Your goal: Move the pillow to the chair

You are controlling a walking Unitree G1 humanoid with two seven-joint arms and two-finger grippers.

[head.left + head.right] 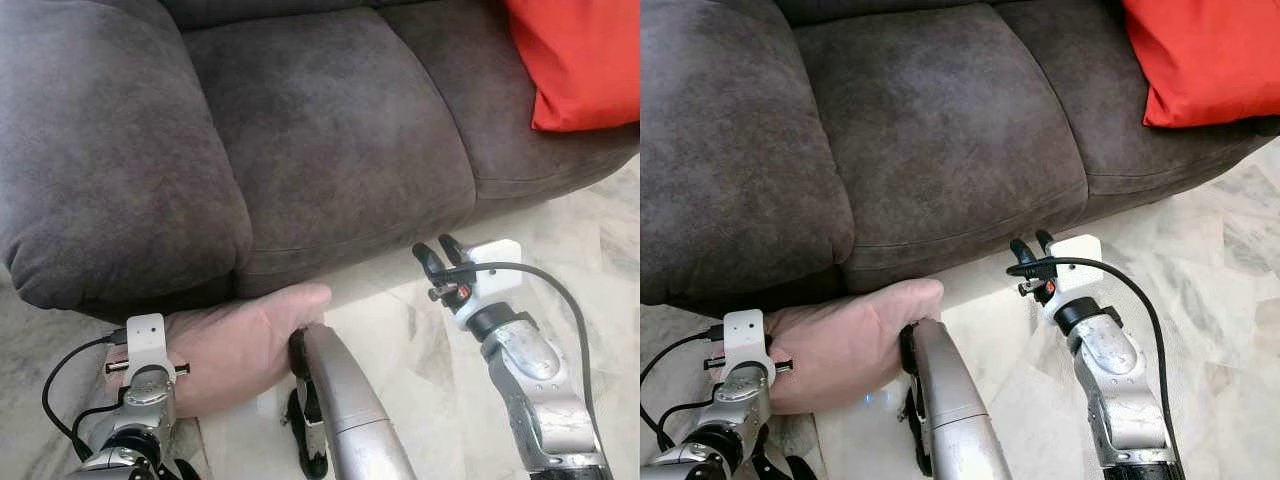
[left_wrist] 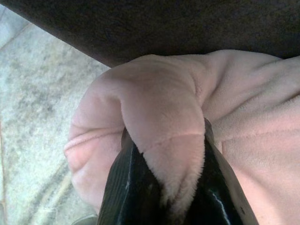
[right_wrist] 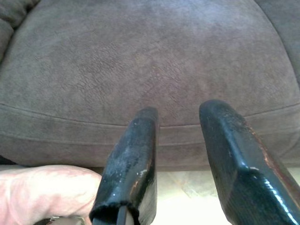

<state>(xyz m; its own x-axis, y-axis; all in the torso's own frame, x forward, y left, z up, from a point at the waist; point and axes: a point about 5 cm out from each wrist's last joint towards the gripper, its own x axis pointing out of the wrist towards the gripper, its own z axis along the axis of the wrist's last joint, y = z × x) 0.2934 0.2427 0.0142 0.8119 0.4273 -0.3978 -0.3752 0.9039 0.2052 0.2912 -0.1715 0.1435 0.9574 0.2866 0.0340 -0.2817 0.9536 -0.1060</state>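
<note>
— Well, what's biggest?
— A dark brown sofa (image 1: pixel 320 130), with a red cushion (image 1: pixel 580 60) on its far right seat.
— And the pillow?
— The pink pillow (image 1: pixel 240 345) sits on the marble floor (image 1: pixel 590 260) against the sofa's front edge.
— The grippers?
— The left gripper (image 2: pixel 164 187) has its fingers pinching a pillow fold; the right gripper (image 3: pixel 180 154) hovers before the sofa, fingers spread.

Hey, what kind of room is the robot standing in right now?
Probably a home living room: a dark brown sofa with an orange cushion on it, standing on a polished marble floor. The left claw grips a pink pillow.
</note>
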